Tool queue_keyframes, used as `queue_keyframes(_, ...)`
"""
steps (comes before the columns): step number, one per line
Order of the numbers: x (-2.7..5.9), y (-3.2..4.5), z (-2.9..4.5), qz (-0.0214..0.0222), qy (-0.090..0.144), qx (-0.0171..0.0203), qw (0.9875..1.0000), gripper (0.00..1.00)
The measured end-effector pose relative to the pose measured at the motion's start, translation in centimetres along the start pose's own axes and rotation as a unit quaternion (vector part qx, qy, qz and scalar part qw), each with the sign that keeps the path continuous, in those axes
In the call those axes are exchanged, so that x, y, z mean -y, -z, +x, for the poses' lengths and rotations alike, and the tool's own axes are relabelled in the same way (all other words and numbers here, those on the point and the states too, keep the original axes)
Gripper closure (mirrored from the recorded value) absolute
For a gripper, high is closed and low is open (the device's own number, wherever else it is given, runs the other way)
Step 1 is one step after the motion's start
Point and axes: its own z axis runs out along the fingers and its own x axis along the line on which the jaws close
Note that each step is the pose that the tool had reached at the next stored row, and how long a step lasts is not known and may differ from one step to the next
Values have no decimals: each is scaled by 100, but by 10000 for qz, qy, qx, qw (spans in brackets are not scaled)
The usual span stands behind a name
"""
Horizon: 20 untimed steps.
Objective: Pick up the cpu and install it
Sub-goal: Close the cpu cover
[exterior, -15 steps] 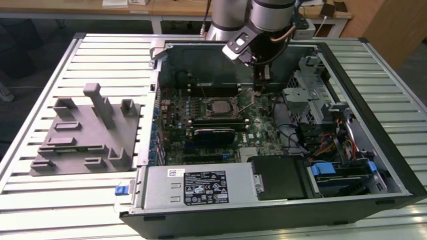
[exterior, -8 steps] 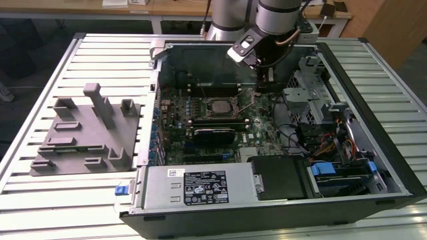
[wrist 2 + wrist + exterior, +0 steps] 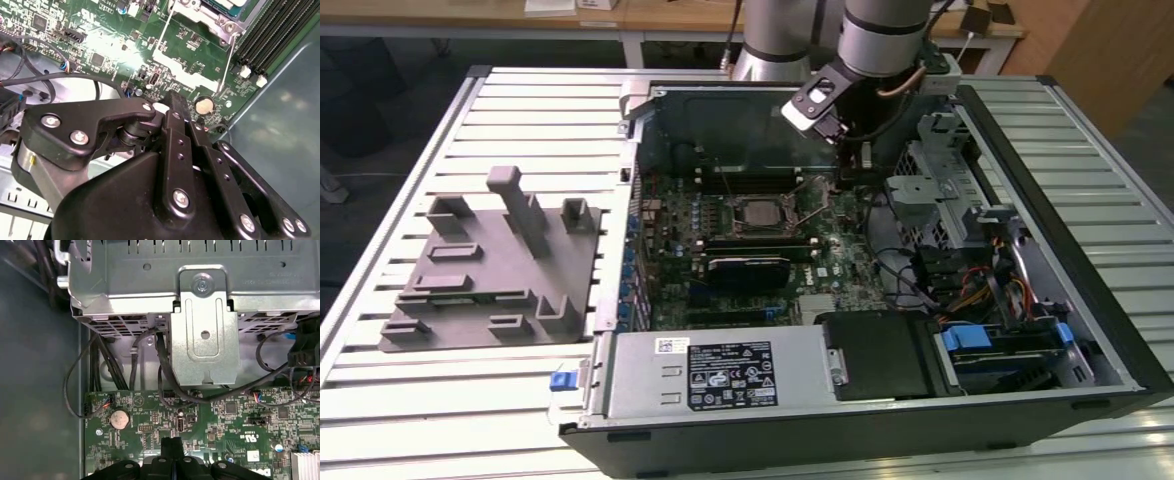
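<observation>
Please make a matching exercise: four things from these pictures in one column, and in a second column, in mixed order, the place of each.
Things:
1. cpu
2. grey fixture
3. round battery
4. gripper

Places:
a. on the table, at the exterior view's left of the computer case
b. inside the open case, above the board
c. in the silver socket frame
d. flat on the green board, near its edge

Pairs: 1-c, 2-a, 3-d, 4-b

Gripper (image 3: 845,178) low over the motherboard (image 3: 670,255), near the socket (image 3: 758,212), inside the open computer case (image 3: 881,432).
</observation>
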Motion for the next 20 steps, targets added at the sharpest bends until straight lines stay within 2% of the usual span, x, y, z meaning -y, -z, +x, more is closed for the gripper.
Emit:
queue_keyframes(4,0,-61,0,17,-1,0,10000,89)
queue_keyframes(10,10,-73,0,20,0,0,10000,89)
queue_keyframes(16,98,-72,-3,20,0,0,10000,89)
queue_keyframes(20,186,-68,1,20,-1,-1,10000,89)
